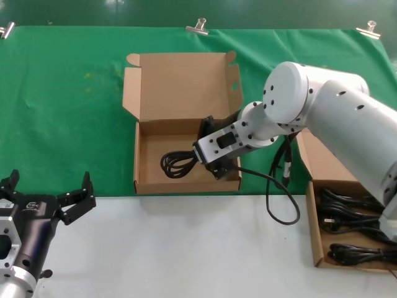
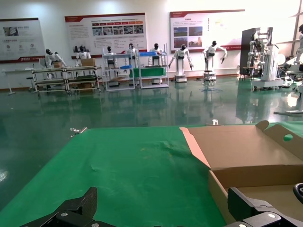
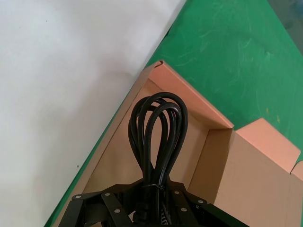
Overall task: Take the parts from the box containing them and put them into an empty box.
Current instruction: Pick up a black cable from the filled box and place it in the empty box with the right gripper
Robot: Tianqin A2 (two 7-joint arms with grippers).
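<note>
From the head camera, the right gripper [image 1: 214, 162] is reaching over the near right part of the empty box [image 1: 149, 180], clamped on a cord [image 1: 178, 164] whose loops are hanging low inside, near or on the floor of that box; the full box [image 1: 315, 233] is sitting at the right edge with several more cords [image 1: 353, 214] lying in it; the left gripper [image 1: 48, 197] is waiting over the white table [image 1: 186, 248] at the near left, its fingers spread wide and holding nothing; a green cloth [image 1: 62, 93] is covering the far half of the table.

From the left wrist, that gripper's two dark fingertips [image 2: 75, 208] are standing well apart, and the empty box [image 2: 246, 156] is showing beyond them with its lid up; nothing is lying between the fingers.

From the right wrist, the cord [image 3: 156, 132] is running out from between the closed fingers, its loop pointing toward a corner of the empty box [image 3: 199, 109]; the bundle is lying clear of the walls.

The step in hand seems to be the release; it would go best with the bundle lowered until the loops are resting flat, the plug end kept inside the near wall, then the jaws opened and the hand lifted straight up so that no loop is snagging on a finger.
</note>
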